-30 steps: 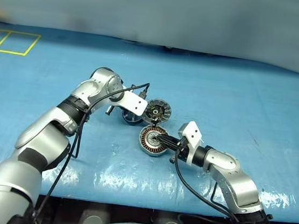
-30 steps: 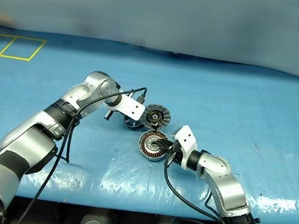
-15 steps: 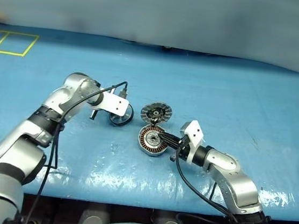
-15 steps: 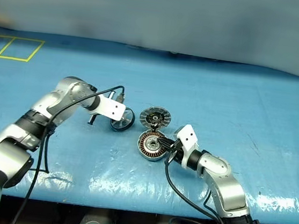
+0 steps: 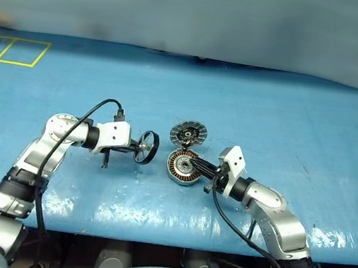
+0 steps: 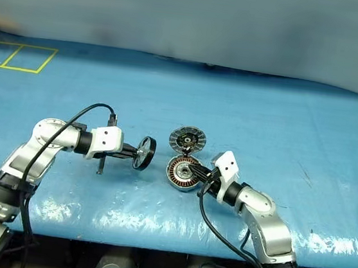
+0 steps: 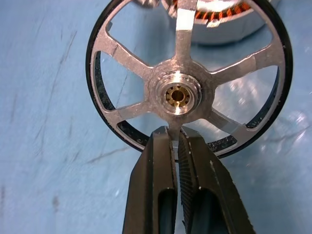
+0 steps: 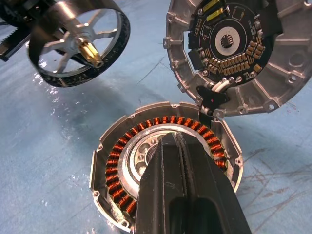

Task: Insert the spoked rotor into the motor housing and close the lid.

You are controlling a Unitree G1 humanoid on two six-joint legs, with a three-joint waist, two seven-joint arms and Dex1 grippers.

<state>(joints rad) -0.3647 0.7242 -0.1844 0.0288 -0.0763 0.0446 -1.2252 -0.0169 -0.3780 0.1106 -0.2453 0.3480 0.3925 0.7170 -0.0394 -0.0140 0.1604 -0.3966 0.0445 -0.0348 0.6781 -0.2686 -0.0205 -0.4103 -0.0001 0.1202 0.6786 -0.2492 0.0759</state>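
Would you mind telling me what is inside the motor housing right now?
Inside the motor housing sits a ring of copper windings around a silver centre. The shut right hand reaches in and covers part of that centre.

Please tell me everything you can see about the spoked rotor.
The spoked rotor is a flat wheel of silver metal with six spokes, a round hub with a small brass-coloured centre, and a dark outer rim. The left hand is shut on one spoke near the rim. The rotor is held on edge above the blue table cover, apart from the open motor housing with its copper windings.
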